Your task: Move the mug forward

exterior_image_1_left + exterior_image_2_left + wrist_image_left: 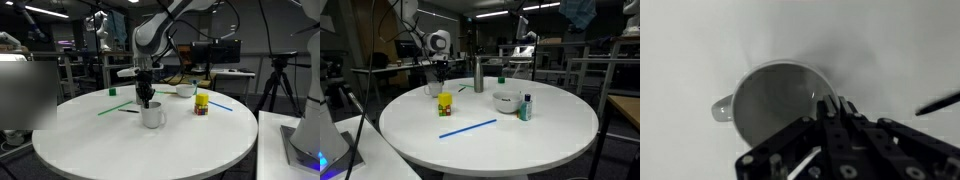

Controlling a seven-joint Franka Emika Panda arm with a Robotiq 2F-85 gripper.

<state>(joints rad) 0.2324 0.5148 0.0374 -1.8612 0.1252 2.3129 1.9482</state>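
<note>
The white mug (153, 117) stands on the round white table (140, 150), toward its middle. In an exterior view it shows small at the far left of the table (432, 89). In the wrist view I look down into the mug (770, 100), with its handle pointing left. My gripper (836, 106) comes down from above, its fingers pinched together on the mug's rim on the side away from the handle. It also shows in both exterior views (147, 100) (437, 78). The mug's base touches the table.
A yellow object (201, 103), a low white bowl (505, 101), a silver bottle (478, 74), a small bottle (525, 107) and a blue stick (468, 128) are on the table. A green stick (112, 110) lies near the mug.
</note>
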